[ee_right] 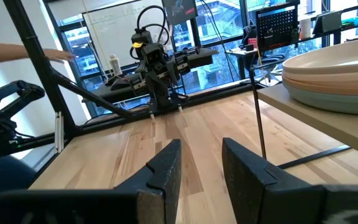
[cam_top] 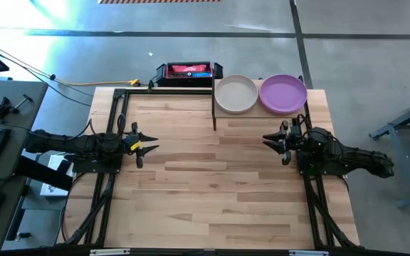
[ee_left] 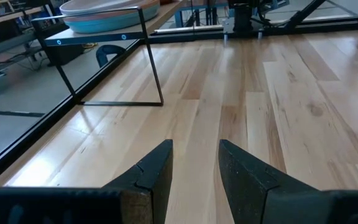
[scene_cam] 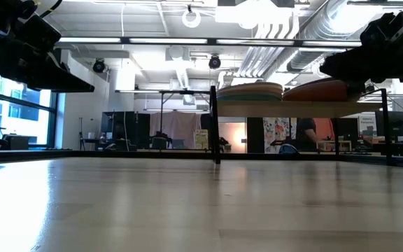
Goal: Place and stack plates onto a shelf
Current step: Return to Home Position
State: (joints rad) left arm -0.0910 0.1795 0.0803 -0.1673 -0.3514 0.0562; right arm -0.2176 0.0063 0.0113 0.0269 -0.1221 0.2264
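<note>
As left pincer [cam_top: 151, 143], right pincer [cam_top: 267, 141] hover — plates [cam_top: 235, 94] shelved.

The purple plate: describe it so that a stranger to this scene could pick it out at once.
On the light-wood table, look to the far edge, where a raised shelf carries two stacks of plates. The purple plate tops the right-hand stack. Only it is purple; the pale grey plate tops the other stack.
</note>
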